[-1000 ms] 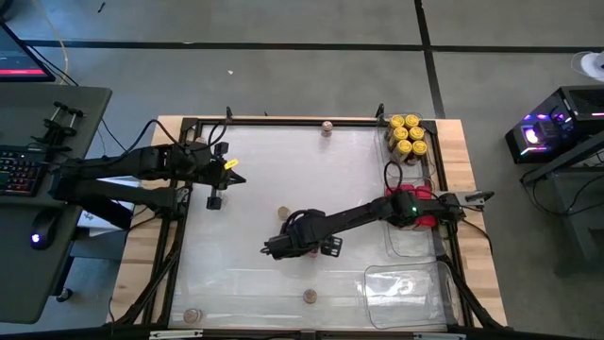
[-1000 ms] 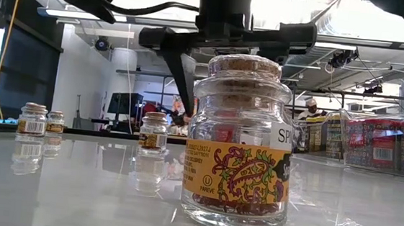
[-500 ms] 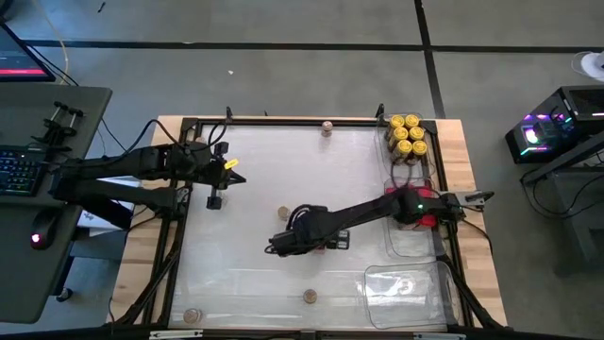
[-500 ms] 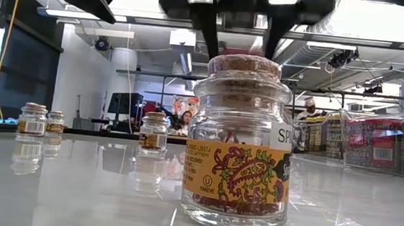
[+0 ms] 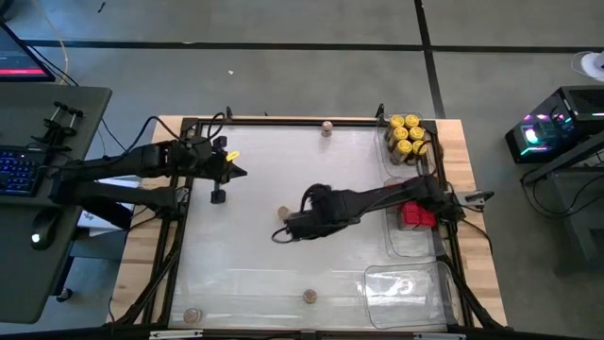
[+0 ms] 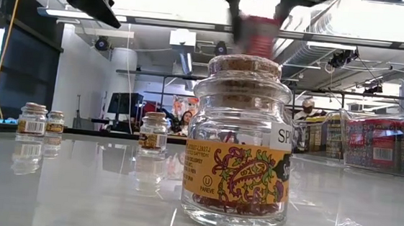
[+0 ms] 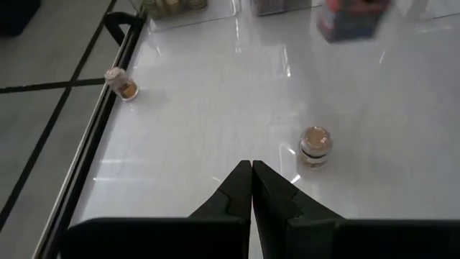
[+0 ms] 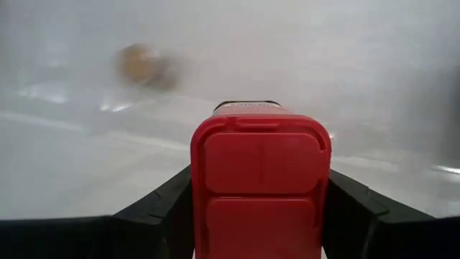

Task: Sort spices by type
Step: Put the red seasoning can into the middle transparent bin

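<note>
Right now my right fingers [image 8: 260, 216] are clamped on a red tin [image 8: 260, 180], lifted over mid tabletop [image 5: 255, 264]. Left fingers [image 7: 251, 188] fully shut, empty, waiting near the left edge. To do this well: keep the tin level, carry it toward the clear tray [image 5: 415, 241] with other red tins [image 5: 418, 216] at the right, clear the rim before lowering. Cork-topped jars [image 5: 282, 214] stand scattered; yellow-lid jars [image 5: 408, 134] sit grouped at the far right corner. Surface glossy white, reflective. Open workshop room behind.
</note>
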Tool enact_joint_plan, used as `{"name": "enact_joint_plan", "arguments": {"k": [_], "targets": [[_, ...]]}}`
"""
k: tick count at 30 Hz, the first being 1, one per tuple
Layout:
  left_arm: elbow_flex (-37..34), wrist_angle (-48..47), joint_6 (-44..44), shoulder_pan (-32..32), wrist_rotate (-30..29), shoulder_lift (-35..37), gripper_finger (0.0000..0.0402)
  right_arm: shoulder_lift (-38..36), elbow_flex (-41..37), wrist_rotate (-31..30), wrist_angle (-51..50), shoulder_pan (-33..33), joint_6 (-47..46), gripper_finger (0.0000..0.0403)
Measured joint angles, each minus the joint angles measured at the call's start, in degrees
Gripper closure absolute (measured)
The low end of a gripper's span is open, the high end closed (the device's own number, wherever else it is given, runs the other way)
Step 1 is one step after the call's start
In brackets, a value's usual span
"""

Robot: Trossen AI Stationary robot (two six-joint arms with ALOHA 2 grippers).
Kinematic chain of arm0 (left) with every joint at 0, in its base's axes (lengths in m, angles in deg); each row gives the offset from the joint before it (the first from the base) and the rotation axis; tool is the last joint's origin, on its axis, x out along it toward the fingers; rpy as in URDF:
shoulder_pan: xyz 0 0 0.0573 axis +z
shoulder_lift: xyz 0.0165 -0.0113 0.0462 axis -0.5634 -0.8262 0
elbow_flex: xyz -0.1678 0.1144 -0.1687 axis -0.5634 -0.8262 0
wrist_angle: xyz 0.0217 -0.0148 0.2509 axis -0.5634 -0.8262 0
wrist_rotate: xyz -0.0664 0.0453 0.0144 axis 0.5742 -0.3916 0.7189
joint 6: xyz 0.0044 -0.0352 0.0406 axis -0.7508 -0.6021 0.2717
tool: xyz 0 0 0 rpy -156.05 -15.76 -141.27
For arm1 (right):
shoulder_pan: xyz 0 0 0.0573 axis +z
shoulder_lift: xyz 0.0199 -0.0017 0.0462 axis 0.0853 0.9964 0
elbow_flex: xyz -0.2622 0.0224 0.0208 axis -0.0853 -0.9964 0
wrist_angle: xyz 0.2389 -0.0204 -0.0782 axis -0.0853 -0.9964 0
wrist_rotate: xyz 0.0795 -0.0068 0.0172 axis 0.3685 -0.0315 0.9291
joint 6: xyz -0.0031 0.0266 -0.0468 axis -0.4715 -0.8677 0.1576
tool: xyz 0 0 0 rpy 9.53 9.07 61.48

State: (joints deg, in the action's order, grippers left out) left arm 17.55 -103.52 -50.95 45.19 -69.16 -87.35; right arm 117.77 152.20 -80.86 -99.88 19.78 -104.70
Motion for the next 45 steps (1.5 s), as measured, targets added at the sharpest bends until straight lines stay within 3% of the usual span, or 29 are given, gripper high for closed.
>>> {"name": "enact_joint_plan", "arguments": {"k": [6,10,13,16,21,27,34,39,45], "targets": [[0.0,0.0,-2.0,0.0,0.0,0.0,0.0401,-21.1,-27.1,1.7,-0.3,1.9,-12.8,0.0191],[0.0,0.7,-2.2,0.0,0.0,0.0,0.0402,-38.0,-43.0,8.7,-0.5,4.8,-21.3,0.0191],[0.0,1.4,-2.2,0.0,0.0,0.0,0.0402,-46.1,-50.9,10.3,1.3,7.1,-24.5,0.0191],[0.0,1.9,-1.0,0.0,0.0,0.0,0.0401,-50.7,-55.9,7.1,3.0,8.1,-26.3,0.0191],[0.0,2.8,3.9,0.0,0.0,-0.4,0.0402,-51.7,-62.8,9.2,7.0,6.8,-20.5,0.0191],[0.0,6.1,-4.0,0.0,0.0,-1.7,0.0401,-52.1,-66.5,8.0,10.5,5.3,-14.8,0.0191],[0.0,8.1,-12.5,0.0,0.0,-3.8,0.0402,-52.0,-66.6,6.9,11.1,5.3,-14.6,0.0191],[0.0,8.1,-10.5,0.0,0.0,-4.6,0.0401,-51.5,-63.3,2.5,10.2,5.5,-14.6,0.0192],[0.0,8.1,-7.8,0.0,0.0,-4.7,0.0402,-51.7,-61.9,2.9,8.7,5.4,-14.6,0.0192]]}}
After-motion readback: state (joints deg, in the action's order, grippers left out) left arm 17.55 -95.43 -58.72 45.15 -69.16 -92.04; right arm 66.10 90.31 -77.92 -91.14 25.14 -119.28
